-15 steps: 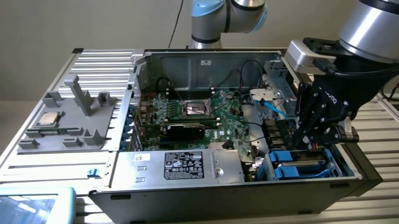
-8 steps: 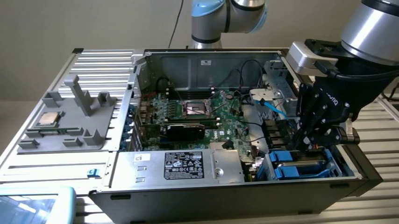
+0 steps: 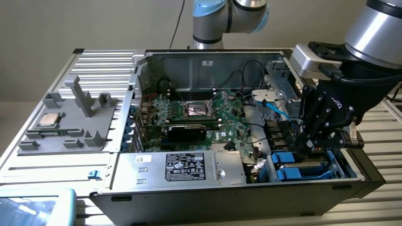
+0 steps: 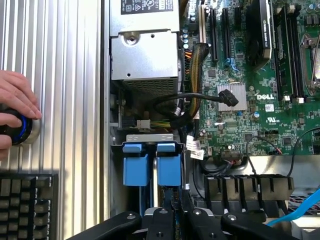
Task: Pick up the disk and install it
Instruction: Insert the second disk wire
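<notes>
Insertion looks under way: in the exterior view the claw (image 3: 309,151) reaches into the blue drive bay (image 3: 300,165) at the near corner of the open computer case (image 3: 144,197), jaws nearly together, apparently on the disk (image 3: 312,162). In the wrist view, the disk (image 4: 169,169) sits in the bay beside another blue carrier (image 4: 135,167); a hand (image 4: 16,107) rests on a knob at the surface edge. Seating it would call for a straight push.

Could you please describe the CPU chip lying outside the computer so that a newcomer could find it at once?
Start at the open computer case, then look to the exterior view's left, where a grey plastic fixture tray lies on the ribbed metal table. The CPU chip is the small square silver plate on that tray, the only shiny metal piece among grey plastic posts.
</notes>
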You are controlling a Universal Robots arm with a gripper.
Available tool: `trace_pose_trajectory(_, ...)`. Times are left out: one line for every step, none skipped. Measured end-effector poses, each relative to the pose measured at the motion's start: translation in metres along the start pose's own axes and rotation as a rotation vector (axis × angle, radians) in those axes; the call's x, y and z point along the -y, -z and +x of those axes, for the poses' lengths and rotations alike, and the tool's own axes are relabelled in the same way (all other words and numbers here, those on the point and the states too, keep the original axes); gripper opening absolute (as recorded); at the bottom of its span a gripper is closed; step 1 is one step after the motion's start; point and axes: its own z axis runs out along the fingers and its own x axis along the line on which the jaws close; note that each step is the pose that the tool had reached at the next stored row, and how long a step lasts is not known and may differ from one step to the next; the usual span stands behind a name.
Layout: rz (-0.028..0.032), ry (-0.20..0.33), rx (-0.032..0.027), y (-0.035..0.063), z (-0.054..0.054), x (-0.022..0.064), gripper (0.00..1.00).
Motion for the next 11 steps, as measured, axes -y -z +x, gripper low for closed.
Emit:
trace_pose_trajectory(0.0007, 0.0, 0.0014, 0.0001, -0.0001, 0.0001, 0.16)
trace_pose_trajectory(0.0013, 0.0, 0.0033, 0.0001, -0.0001, 0.0002, 0.16)
trace_pose_trajectory(0.0022, 0.001, 0.0056, 0.0, -0.0001, 0.0003, 0.16)
trace_pose_trajectory(0.0032, 0.001, 0.0078, -0.0001, -0.0001, 0.0004, 0.16)
trace_pose_trajectory(0.004, 0.001, 0.0092, -0.0002, -0.0001, 0.0005, 0.16)
trace_pose_trajectory(0.0055, 0.001, 0.0097, -0.0005, 0.0, 0.0005, 0.16)
trace_pose_trajectory(0.008, 0.001, 0.0102, -0.0008, 0.0001, 0.0006, 0.16)
trace_pose_trajectory(0.01, 0.001, 0.0109, -0.0013, 0.0004, 0.0007, 0.16)
trace_pose_trajectory(0.0123, 0.001, 0.0111, -0.0018, 0.0007, 0.0007, 0.16)
trace_pose_trajectory(0.0146, 0.0, 0.011, -0.0022, 0.0007, 0.0007, 0.16)
trace_pose_trajectory(0.0164, 0.0, 0.011, -0.0027, 0.0006, 0.0008, 0.16)
